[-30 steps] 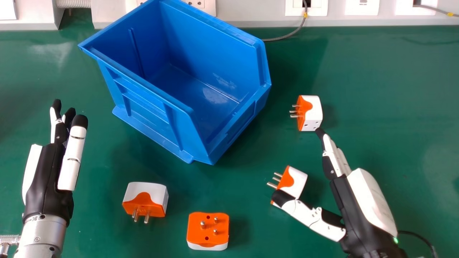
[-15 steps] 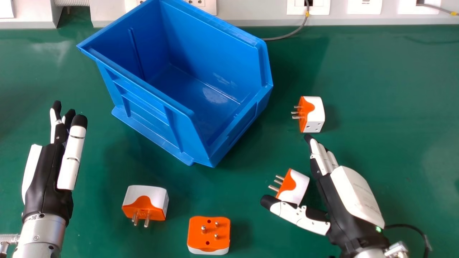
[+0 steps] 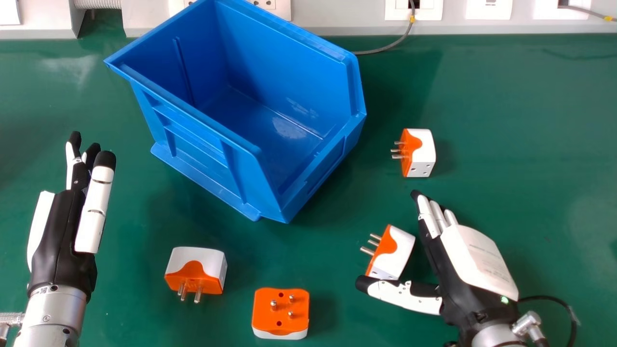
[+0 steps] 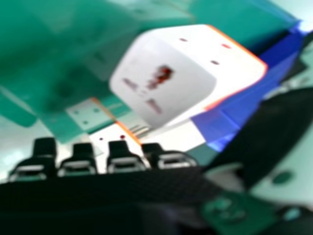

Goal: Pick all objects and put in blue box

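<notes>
We see a large blue open-topped plastic box (image 3: 284,62) standing on a smooth green tabletop (image 3: 530,120), and we place everything else from it. In the head view, our right hand (image 3: 479,260) is to the right of the box and nearer to us, opened wide, with its fingers extended and its thumb spread well away from them.

Between that thumb and those fingers, off the box's near right side, lies a blocky white plug adapter with an orange face and metal pins (image 3: 397,253). It sits at an angle on the tabletop, pins towards the left, with the thumb's tip just beside it; we cannot tell whether the two touch. In the right hand view we see this adapter close up, with blue plastic of the box beyond it.

A second white-and-orange block adapter (image 3: 422,152) rests directly to the right of the box, its pins facing the box. A third, white-topped with an orange pin face (image 3: 197,260), lies on the near side of the box, its pins pointing away from it. A fourth, orange face up with its pins upright (image 3: 280,311), is also on the near side, further right than the third.

Our left hand (image 3: 60,236) is to the left of the box and nearer to us, fingers straight.
</notes>
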Action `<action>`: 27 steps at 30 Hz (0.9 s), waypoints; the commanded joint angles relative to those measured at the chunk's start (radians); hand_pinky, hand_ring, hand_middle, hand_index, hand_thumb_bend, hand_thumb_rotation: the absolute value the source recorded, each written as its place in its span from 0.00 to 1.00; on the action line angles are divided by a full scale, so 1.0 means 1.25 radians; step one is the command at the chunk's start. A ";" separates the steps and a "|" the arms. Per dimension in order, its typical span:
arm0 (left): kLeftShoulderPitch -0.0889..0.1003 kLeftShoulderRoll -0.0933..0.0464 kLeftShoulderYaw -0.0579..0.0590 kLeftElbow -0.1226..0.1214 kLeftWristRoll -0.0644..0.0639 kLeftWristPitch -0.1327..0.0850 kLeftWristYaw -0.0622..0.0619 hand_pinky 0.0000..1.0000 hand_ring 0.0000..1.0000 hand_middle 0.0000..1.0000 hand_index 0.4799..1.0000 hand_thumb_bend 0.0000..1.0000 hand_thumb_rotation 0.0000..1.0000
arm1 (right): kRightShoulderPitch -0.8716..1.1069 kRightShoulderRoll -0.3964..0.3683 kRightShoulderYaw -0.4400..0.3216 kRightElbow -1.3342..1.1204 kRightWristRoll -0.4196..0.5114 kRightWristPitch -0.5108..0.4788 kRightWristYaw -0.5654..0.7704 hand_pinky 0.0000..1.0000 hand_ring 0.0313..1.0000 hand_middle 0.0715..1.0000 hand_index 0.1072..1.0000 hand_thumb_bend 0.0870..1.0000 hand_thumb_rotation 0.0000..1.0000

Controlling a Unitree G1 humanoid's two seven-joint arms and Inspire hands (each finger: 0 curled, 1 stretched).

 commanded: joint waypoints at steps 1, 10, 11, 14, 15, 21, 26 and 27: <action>-0.005 0.009 0.007 -0.003 -0.002 -0.012 -0.001 1.00 1.00 1.00 1.00 0.58 1.00 | -0.015 -0.011 0.004 -0.014 -0.006 0.007 0.007 0.98 1.00 1.00 1.00 0.60 0.57; -0.011 0.015 0.007 0.017 0.001 -0.024 0.000 1.00 1.00 1.00 1.00 0.58 1.00 | -0.048 -0.055 0.021 -0.024 -0.025 0.023 0.053 0.98 1.00 1.00 1.00 0.62 0.48; -0.008 0.014 0.007 0.010 0.000 -0.022 0.000 1.00 1.00 1.00 1.00 0.58 1.00 | -0.054 -0.060 0.024 -0.021 -0.025 0.023 0.060 0.98 1.00 1.00 1.00 0.63 0.46; 0.005 0.010 0.005 -0.022 -0.001 -0.009 0.001 1.00 1.00 1.00 1.00 0.58 1.00 | -0.066 -0.073 0.029 -0.017 -0.025 0.024 0.075 0.99 1.00 1.00 1.00 0.63 0.43; 0.006 0.010 0.004 -0.025 -0.001 -0.007 0.001 1.00 1.00 1.00 1.00 0.58 1.00 | -0.070 -0.077 0.031 -0.015 -0.026 0.024 0.079 0.99 1.00 1.00 1.00 0.62 0.42; 0.007 0.010 0.005 -0.026 -0.004 -0.008 -0.003 1.00 1.00 1.00 1.00 0.57 1.00 | -0.098 -0.118 0.041 -0.016 -0.046 0.024 0.120 1.00 1.00 1.00 1.00 0.58 0.37; 0.014 0.008 0.003 -0.043 -0.003 0.001 -0.002 1.00 1.00 1.00 1.00 0.56 1.00 | -0.112 -0.124 0.048 -0.027 -0.065 0.047 0.147 1.00 1.00 1.00 1.00 0.54 0.35; 0.016 0.008 0.003 -0.048 -0.003 0.003 -0.001 1.00 1.00 1.00 1.00 0.56 1.00 | -0.113 -0.124 0.053 -0.027 -0.073 0.053 0.150 1.00 1.00 1.00 1.00 0.53 0.34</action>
